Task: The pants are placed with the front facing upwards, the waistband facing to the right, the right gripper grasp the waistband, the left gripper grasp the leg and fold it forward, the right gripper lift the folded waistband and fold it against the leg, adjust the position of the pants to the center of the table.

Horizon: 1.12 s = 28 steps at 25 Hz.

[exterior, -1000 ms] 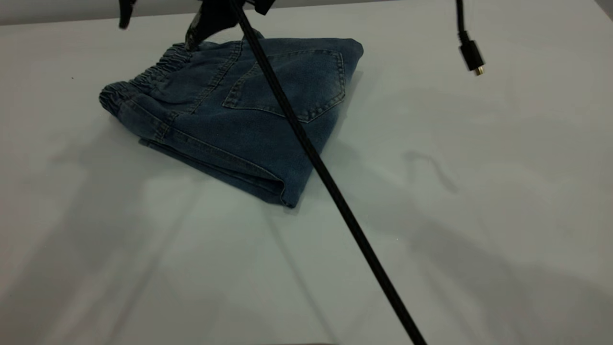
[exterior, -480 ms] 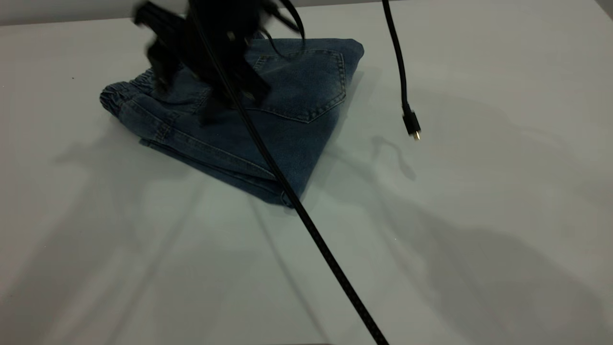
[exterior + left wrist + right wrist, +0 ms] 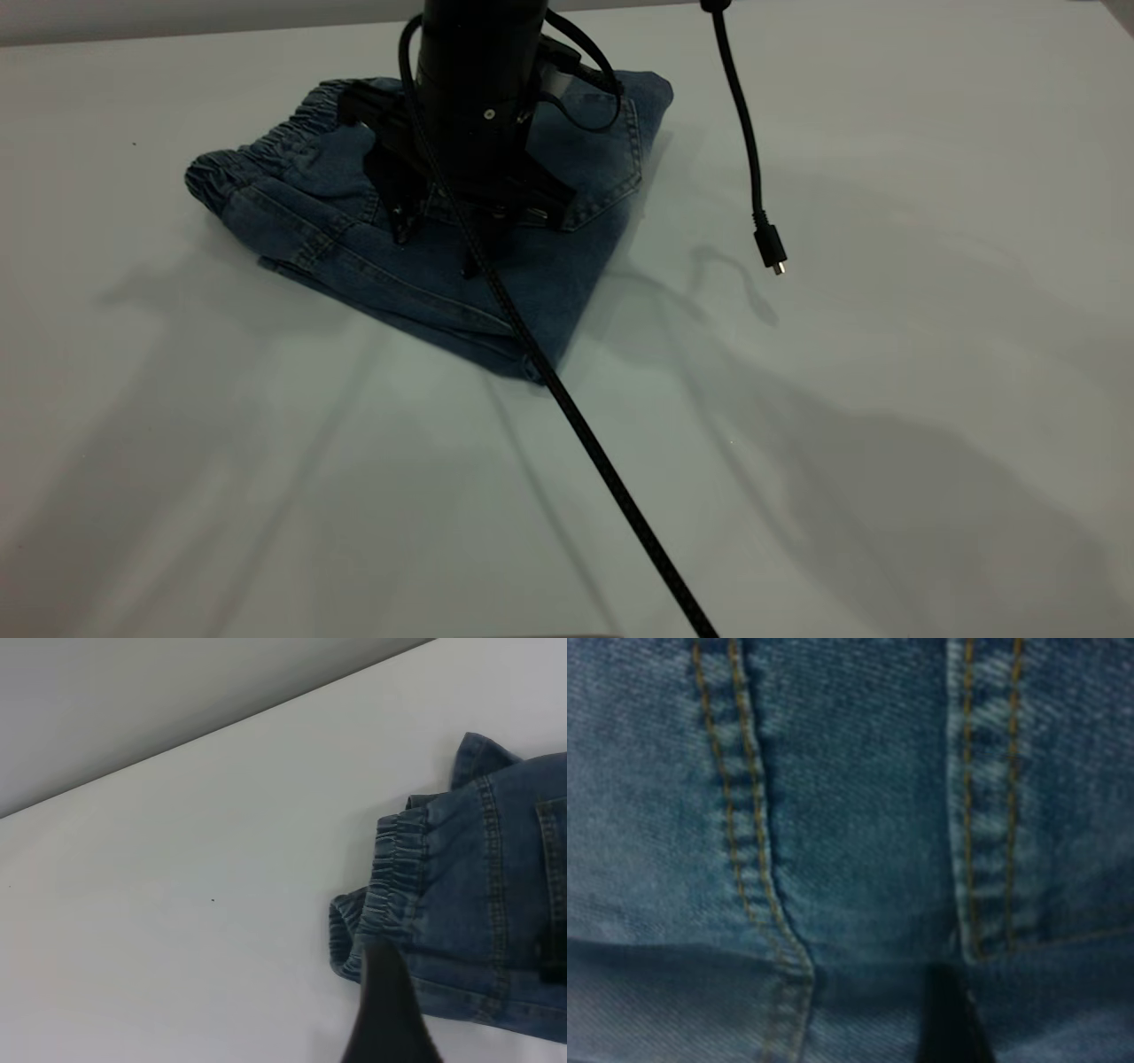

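- Scanning from the left of the exterior view, I find the table [image 3: 133, 399] bare there, with only shadows lying across it.
- Next comes the waistband [image 3: 266, 151], its gathered elastic edge at the left end of the folded bundle.
- My left wrist view looks down past the left gripper [image 3: 385, 1010], of which only one dark fingertip shows just beside the waistband; I cannot tell how its jaws stand, and it appears to hold nothing.
- The pants [image 3: 496, 292] lie folded into a compact stack, back pocket up, towards the far left of the table rather than its middle.
- My right gripper [image 3: 443, 244] stands on top of the stack, pointing straight down with its fingertips at the denim; they look slightly parted and I see no cloth pinched between them, though I cannot be sure.
- The right wrist view fills with denim and orange seams, so that camera sits very close to the fabric.
- A black cable [image 3: 611, 496] runs diagonally across the foreground, and a loose plug [image 3: 771, 248] dangles to the right, clear of the pants.
- I judge both folds done, so the centring step is in hand.
- Next I need firm downward contact and a slow drag of the whole stack towards the table's middle without opening the layers.
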Motion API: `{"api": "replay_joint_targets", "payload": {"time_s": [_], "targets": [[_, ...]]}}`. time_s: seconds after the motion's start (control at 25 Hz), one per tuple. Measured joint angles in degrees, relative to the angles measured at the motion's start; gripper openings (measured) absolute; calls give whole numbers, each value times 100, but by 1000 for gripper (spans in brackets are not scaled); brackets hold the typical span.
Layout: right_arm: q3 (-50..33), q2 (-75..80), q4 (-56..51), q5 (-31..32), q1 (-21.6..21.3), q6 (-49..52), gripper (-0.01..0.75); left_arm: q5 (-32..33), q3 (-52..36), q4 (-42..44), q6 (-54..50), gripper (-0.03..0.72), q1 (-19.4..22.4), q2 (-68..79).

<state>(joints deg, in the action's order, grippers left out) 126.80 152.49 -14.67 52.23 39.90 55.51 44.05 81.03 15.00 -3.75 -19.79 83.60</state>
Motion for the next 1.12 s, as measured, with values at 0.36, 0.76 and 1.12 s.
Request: {"api": "replay_joint_targets", "payload": {"time_s": [0.36,0.76,1.12], "targets": [[50,4,734,789,193,-1222,379,0,0,0,22,442,0,0],[72,-6,1997,1612,236,-2352,379,0,0,0,22,442,0,0],[326,-848,2094,1764,236,-3299,379,103,-5,-130,29,442,0,-135]]}}
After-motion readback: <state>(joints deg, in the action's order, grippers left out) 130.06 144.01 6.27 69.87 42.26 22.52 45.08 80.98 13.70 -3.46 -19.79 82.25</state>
